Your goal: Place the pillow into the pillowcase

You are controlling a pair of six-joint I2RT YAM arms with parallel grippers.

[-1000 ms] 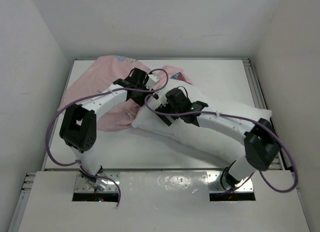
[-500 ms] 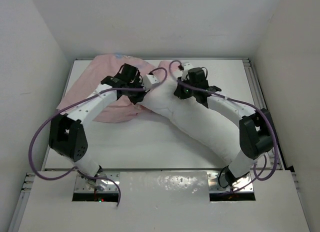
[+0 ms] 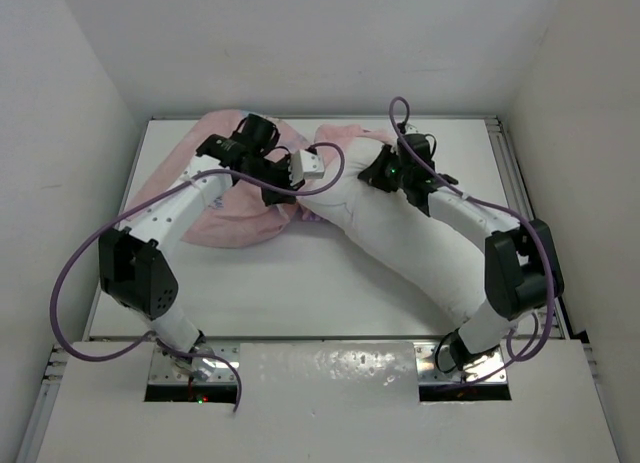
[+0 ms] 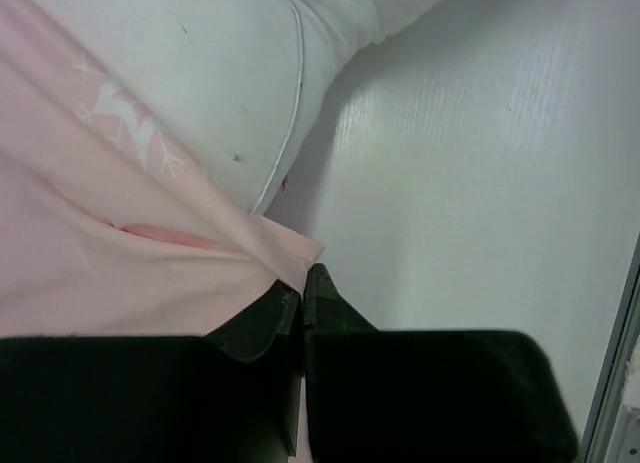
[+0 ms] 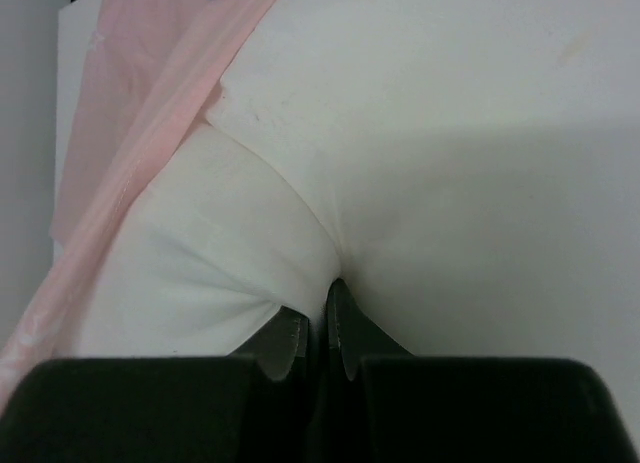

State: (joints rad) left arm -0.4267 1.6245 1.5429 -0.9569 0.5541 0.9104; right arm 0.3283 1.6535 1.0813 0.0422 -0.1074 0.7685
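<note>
The white pillow (image 3: 400,238) lies slanted from the near right toward the back middle, partly under my right arm. Its far end meets the pale pink pillowcase (image 3: 225,218), which is bunched at the back left. My left gripper (image 3: 288,193) is shut on a pink edge of the pillowcase (image 4: 120,263), pinched at the fingertips (image 4: 300,275), with the pillow's seamed edge (image 4: 230,93) just beyond. My right gripper (image 3: 378,171) is shut on a fold of pillow cloth (image 5: 200,243) at its jaws (image 5: 322,295). Pink pillowcase cloth (image 5: 150,103) drapes along the pillow's left.
White walls close in the white table (image 3: 260,283) on the left, back and right. A metal rail (image 3: 505,163) runs along the right edge. Purple cables (image 3: 75,273) loop off both arms.
Both grippers have shut, the left on the pillowcase edge and the right on the pillow. The right arm moved toward the back.
</note>
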